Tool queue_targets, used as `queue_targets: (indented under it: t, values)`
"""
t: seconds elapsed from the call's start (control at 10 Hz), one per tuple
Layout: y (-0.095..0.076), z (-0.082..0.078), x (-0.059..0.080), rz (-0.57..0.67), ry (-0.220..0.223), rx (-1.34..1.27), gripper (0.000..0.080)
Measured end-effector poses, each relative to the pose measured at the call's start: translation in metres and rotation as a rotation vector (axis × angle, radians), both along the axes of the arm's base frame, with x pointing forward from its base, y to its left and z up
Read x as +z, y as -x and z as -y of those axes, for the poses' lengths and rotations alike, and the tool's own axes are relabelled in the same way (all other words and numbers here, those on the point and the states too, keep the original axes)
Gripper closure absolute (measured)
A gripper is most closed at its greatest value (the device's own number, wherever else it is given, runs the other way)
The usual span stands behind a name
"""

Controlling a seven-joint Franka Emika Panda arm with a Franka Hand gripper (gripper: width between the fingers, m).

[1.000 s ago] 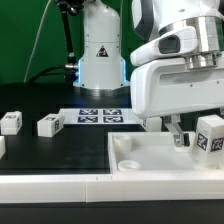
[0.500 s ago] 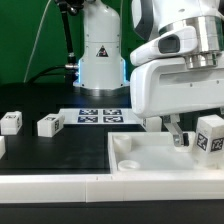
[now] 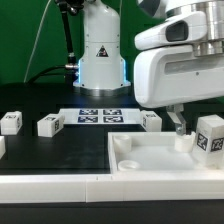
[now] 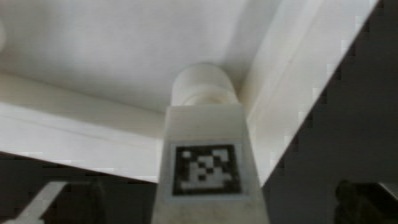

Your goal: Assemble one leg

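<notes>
A white leg point(image 3: 183, 141) stands upright in the near right corner of the large white plate point(image 3: 150, 158). In the wrist view this leg point(image 4: 210, 130) shows its black-and-white marker and rises between my two fingers. My gripper point(image 3: 178, 124) hangs just above the leg and is open. Its dark fingers point(image 4: 43, 204) stand clear of the leg on both sides, and my gripper point(image 4: 205, 208) holds nothing. The same leg point(image 3: 210, 134) stands at the exterior view's right, on the plate.
Three more loose legs lie on the black table: one point(image 3: 10, 122) at the exterior view's far left, one point(image 3: 50, 125) next to it, and one point(image 3: 150, 120) behind the plate. The marker board point(image 3: 100, 116) lies in front of the robot base point(image 3: 100, 55).
My gripper has risen a little above the leg on the plate. The leg behind the plate now shows under the hand. The other parts have not moved.
</notes>
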State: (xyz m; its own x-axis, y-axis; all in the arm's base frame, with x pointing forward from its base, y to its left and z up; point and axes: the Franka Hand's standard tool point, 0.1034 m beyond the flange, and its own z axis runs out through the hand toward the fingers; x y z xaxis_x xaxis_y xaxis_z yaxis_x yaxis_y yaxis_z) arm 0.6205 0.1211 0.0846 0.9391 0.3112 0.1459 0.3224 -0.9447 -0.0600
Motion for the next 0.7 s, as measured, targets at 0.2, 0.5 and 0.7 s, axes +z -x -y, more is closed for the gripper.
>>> queue_targets:
  t: [0.2,0.5,0.7]
  values:
    - [0.003,-0.001,0.001,-0.186,0.019,0.017,0.0150]
    - [-0.012,0.003,0.004,-0.196,0.019,0.010,0.0150]
    - [-0.017,0.004,0.005,-0.173,0.017,0.005,0.0150]
